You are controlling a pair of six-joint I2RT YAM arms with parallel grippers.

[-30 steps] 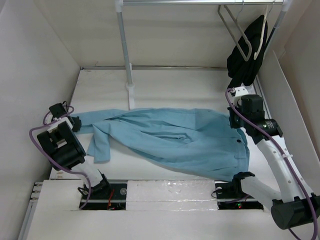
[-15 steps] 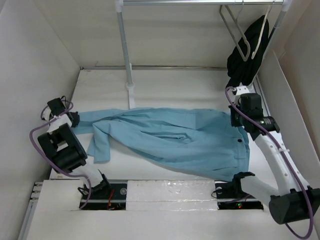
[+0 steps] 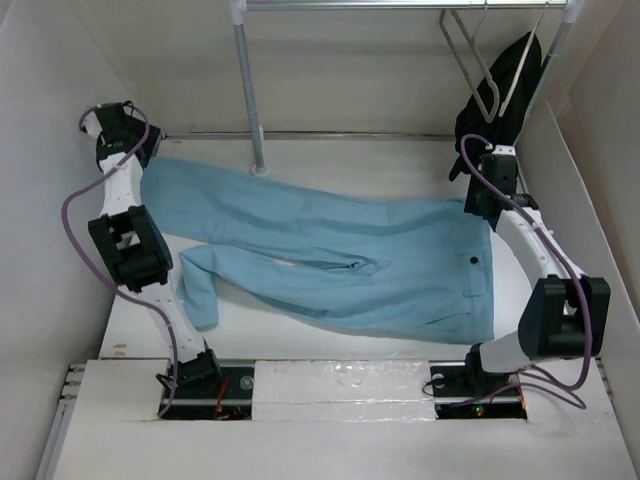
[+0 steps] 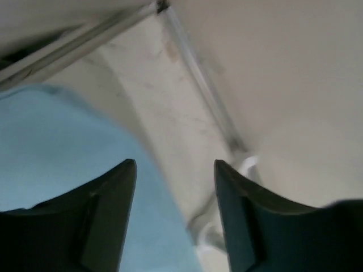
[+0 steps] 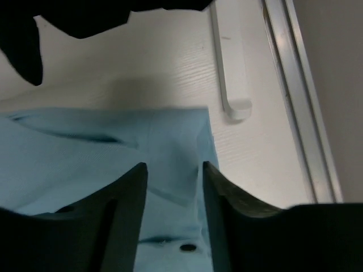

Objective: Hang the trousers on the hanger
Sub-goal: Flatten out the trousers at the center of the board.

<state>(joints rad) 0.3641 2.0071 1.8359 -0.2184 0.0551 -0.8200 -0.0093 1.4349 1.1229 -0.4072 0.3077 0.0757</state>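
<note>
Blue trousers [image 3: 340,265] lay spread flat on the table [image 3: 300,350], well apart from the thin grey hanger [image 3: 476,88] on the far right rail [image 3: 400,5]. My left gripper [image 4: 174,164] at the cuff and right gripper [image 5: 174,167] over the waistband stood released, jaws apart. I judged a square waistband pinch should come next; I saw no container
</note>
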